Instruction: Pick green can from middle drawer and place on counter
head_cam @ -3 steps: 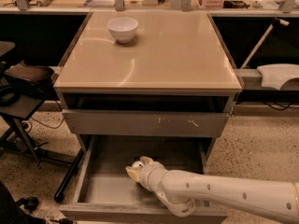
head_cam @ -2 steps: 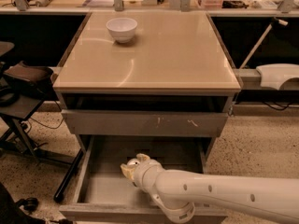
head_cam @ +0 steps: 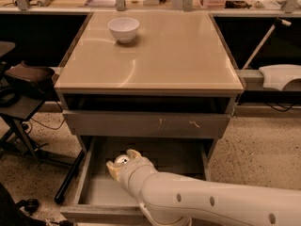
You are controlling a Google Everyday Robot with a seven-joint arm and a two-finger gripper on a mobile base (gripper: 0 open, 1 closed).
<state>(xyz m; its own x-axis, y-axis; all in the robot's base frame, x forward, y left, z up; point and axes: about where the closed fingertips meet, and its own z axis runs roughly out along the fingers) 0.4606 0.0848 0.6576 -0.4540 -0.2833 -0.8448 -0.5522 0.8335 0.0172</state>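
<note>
Counter [head_cam: 188,55] is carrying one white bowl [head_cam: 123,28], sitting nr its far-left corner; gripper [head_cam: 123,161] is hanging over open middle drawer [head_cam: 102,193] below.

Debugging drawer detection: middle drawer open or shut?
Open. The middle drawer is pulled out below the scratched drawer front, grey floor showing; the gripper is above its floor.

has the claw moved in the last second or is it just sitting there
Yes. The claw has shifted left, toward the left wall of the open drawer, and upward.
</note>
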